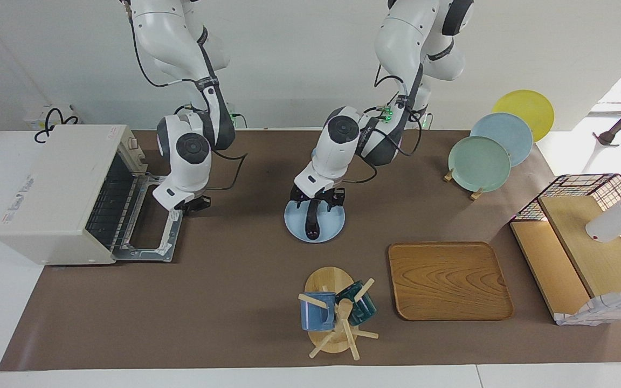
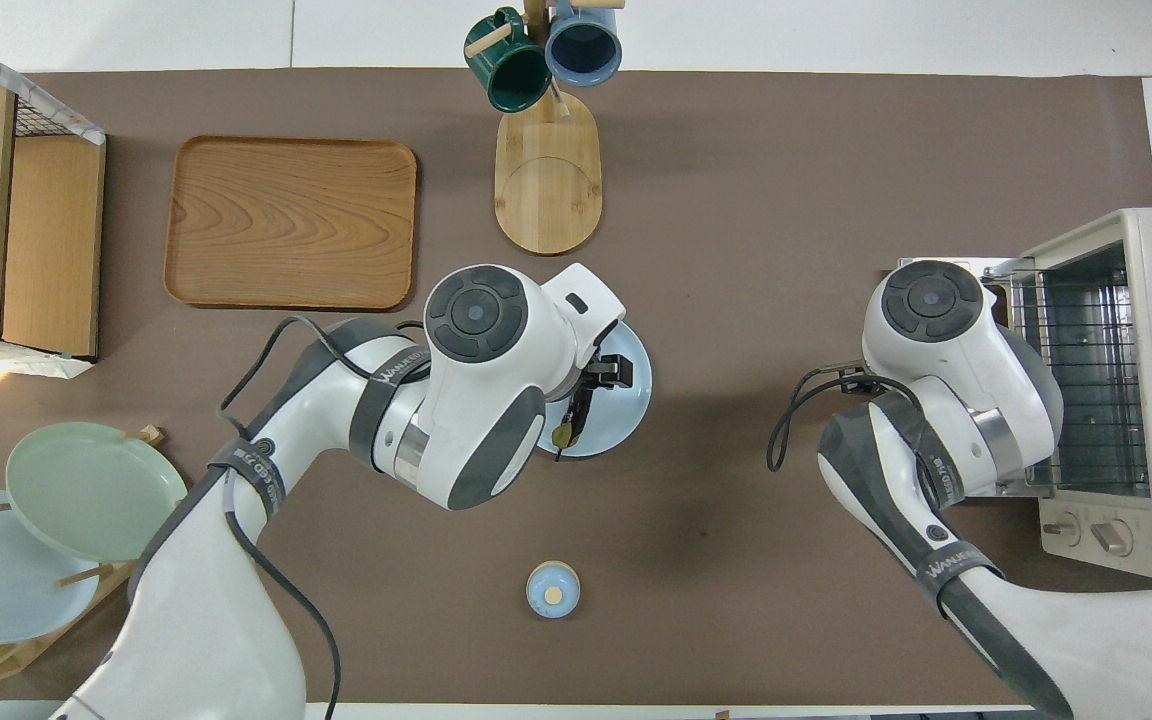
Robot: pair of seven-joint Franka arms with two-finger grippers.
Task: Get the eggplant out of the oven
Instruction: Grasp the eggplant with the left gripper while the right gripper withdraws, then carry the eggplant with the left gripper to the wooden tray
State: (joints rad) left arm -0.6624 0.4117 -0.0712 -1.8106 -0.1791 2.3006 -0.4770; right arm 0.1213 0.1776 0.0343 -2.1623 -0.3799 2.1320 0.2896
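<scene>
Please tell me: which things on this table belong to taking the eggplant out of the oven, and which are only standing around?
Job: eggplant on the blue plate; oven, door open; left tool open over the eggplant; right tool shut at the oven door.

Around: wooden tray, mug stand, plate rack, wire shelf.
</scene>
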